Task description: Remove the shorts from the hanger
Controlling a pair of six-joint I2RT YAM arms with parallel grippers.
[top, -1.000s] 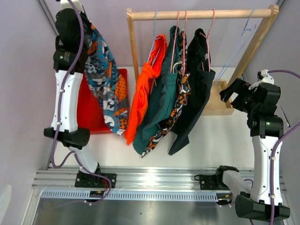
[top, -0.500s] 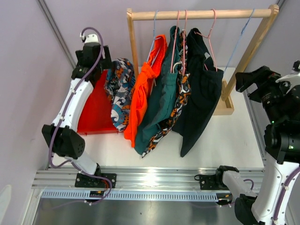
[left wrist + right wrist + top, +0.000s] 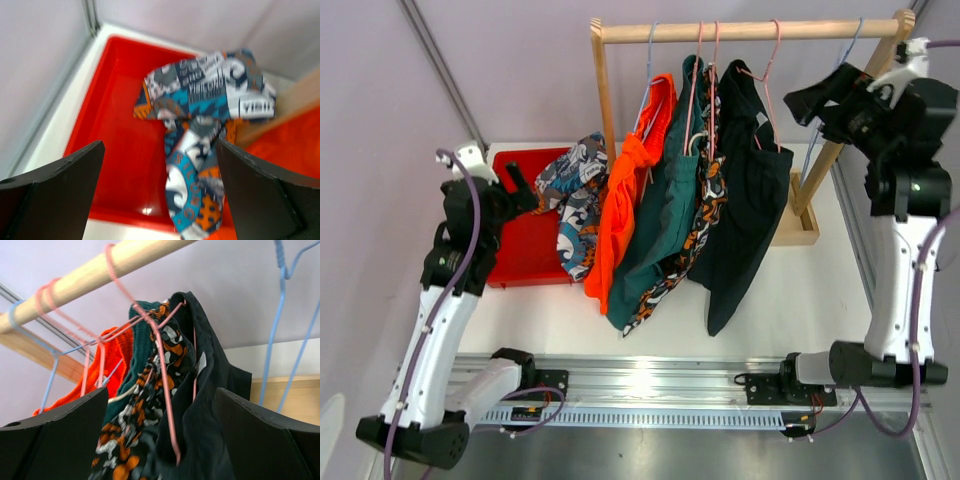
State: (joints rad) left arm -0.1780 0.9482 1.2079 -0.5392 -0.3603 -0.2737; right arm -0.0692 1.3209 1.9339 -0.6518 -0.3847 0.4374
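Left arm has dropped from up high to mid-height at the red bin's left side, and right arm has climbed from mid-height beside the rack to the right end of the wooden rail (image 3: 750, 30).

Left gripper (image 3: 517, 187) is released, fingers spread wide with nothing between them. It hovers over the bin. The blue-white print shorts (image 3: 575, 200) are off the hanger and lie bunched across the bin's right side, one end spilling over the rim next to the orange shorts (image 3: 625, 200).

Right gripper (image 3: 808, 104) is also spread, holding nothing, and faces the hanging clothes from the right. From its wrist view I see the pink hanger (image 3: 162, 365) hooked on the rail, with the navy shorts (image 3: 205, 405) on it.

On the rail, left to right: orange shorts, teal shorts (image 3: 665, 210), orange-black-white print shorts (image 3: 692, 240), navy shorts. One bare blue hanger (image 3: 833, 80) hangs at the right end.
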